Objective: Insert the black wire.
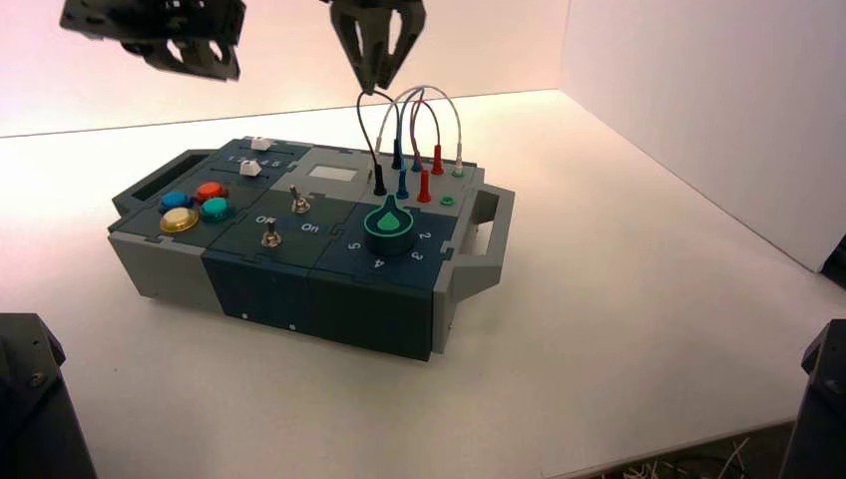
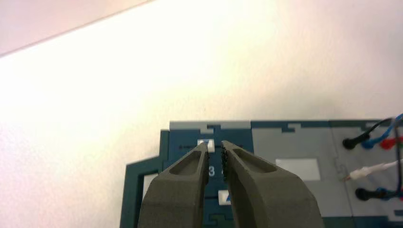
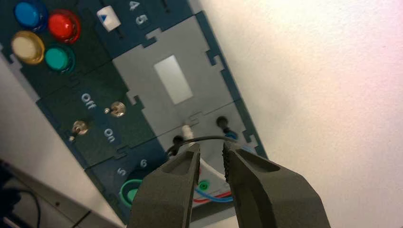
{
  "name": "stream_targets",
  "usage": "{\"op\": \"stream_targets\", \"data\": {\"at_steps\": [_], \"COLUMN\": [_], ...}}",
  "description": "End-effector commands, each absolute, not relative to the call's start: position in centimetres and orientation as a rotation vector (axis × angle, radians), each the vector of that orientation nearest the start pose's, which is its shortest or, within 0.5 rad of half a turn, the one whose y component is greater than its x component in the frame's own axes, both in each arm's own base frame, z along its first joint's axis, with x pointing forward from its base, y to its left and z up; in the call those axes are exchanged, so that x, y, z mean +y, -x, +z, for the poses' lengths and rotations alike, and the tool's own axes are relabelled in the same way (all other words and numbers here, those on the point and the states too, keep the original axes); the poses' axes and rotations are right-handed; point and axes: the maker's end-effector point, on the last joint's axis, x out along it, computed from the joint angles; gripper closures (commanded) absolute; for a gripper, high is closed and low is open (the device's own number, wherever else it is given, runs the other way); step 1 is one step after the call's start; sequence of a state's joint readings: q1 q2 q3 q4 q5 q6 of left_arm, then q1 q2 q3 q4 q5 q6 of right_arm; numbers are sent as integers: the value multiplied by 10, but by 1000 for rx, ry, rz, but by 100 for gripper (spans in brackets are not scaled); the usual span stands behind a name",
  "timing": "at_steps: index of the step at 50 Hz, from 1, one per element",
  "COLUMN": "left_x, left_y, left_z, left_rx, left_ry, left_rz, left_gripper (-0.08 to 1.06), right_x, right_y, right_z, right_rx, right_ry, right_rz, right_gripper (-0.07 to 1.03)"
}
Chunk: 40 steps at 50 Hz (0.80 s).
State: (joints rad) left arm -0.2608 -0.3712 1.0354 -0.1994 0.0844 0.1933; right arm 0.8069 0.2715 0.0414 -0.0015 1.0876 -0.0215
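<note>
The right gripper is seen above the wires at the box's far right part; its fingers are held apart. The black wire is arched just below, between near and far black sockets; whether it is touched, or fully seated, perhaps cannot be judged. The left gripper, partly cut off, is placed beyond the far left, fingers slightly apart.

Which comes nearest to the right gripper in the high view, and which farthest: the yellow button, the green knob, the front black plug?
From the right gripper:
1. Front black plug, below it
2. Green knob, box's near side
3. Yellow button, box's left
</note>
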Motion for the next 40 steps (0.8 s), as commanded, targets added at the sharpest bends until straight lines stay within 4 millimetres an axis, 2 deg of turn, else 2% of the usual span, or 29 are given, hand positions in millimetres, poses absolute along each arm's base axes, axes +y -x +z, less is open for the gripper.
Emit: {"op": "stream_targets", "data": {"at_steps": [1,15,26,40], "left_x": [-87,-89,-89,-88], "left_y": [-309,-312,-312,-312], "left_z": [146,154,149,136], "left_rx": [671,667,682,712], "left_ry": [-78,-79,-84,-81], "left_rz": [-269,-275,-275,-269], "left_gripper": [80,80,80,80], "right_x": [325,317,319,323], "right_y": [-316,-309,-304,-307], "right_z": [166,166,179,176], "right_rx": [1203,1138,1042,1018], "right_ry": [519,491,395,354], "right_rz": [701,712,733,729], "right_gripper": [68,68,68,69]}}
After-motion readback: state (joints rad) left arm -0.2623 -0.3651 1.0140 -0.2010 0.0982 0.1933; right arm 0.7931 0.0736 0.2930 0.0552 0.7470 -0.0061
